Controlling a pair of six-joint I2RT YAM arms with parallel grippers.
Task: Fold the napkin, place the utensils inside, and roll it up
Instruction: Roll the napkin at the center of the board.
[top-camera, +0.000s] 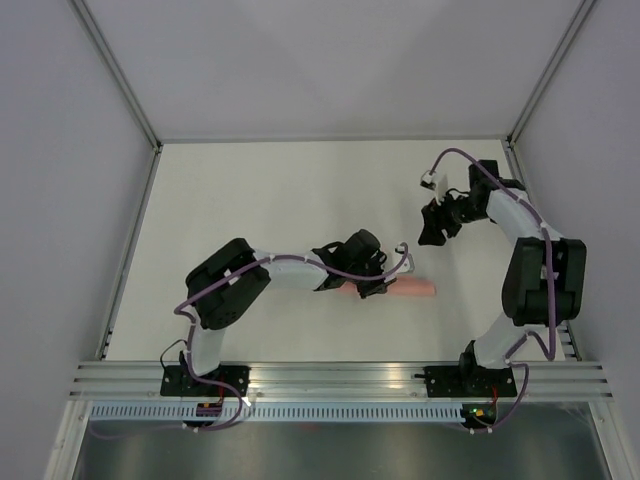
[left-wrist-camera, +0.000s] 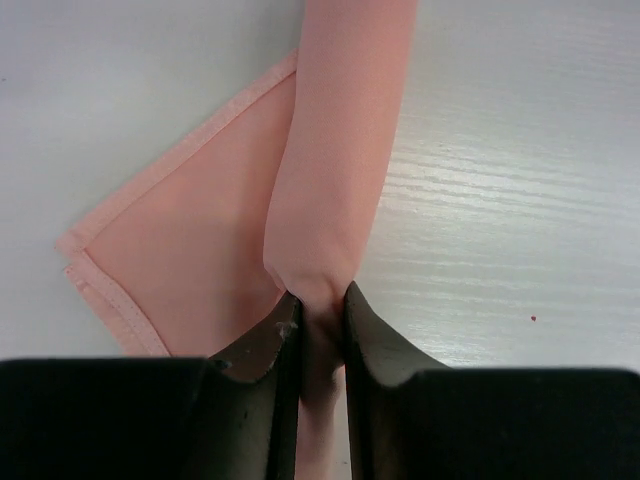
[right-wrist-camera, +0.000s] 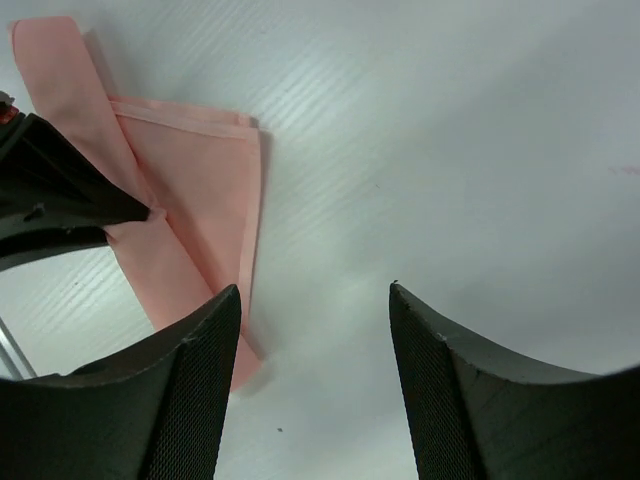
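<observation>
Salmon-pink napkin (left-wrist-camera: 340, 150), rolled into a tube, corner flap loose

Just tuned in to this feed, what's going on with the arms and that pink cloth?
The left gripper is shut around the middle of the napkin. Most of the napkin is rolled into a narrow tube lying on the table, with one flat corner sticking out beside the roll. The right gripper is open and holds nothing, hovering over bare table away from the cloth. No utensils are visible, and the pictures don't show whether they are inside the roll.
</observation>
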